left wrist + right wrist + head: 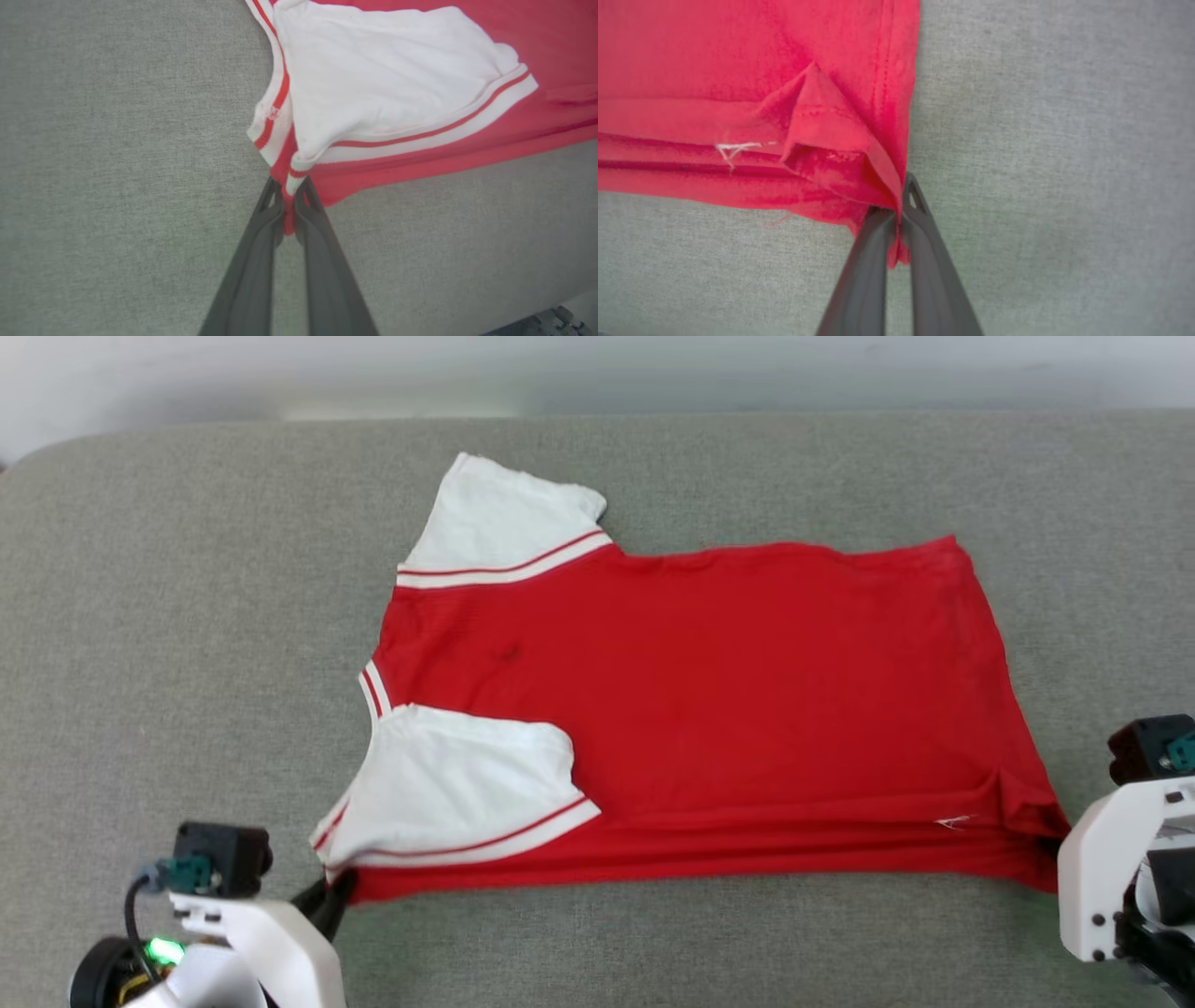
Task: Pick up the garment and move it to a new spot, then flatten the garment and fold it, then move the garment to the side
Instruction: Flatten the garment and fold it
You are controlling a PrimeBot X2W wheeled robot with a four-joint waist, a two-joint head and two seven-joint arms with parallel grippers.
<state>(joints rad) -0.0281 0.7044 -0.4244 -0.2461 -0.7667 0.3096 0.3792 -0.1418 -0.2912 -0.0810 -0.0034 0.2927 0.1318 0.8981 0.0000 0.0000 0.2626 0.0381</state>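
Observation:
The garment (709, 709) is a red jersey T-shirt with white striped-trim sleeves, lying spread sideways on the grey cloth surface, plain side up, collar to the left and hem to the right. Its near edge is folded over, with one white sleeve (457, 784) lying on the red body. My left gripper (288, 198) is shut on the garment's (420, 154) near shoulder corner, also seen low in the head view, where the left gripper (336, 891) meets the cloth. My right gripper (900, 210) is shut on the near hem corner of the garment (738, 70). Letters and number are hidden.
The grey upholstered surface (187, 616) stretches all around the shirt, with its far edge against a pale wall (597, 373). My white right forearm (1120, 859) stands at the right edge and the left forearm (252, 943) at the lower left.

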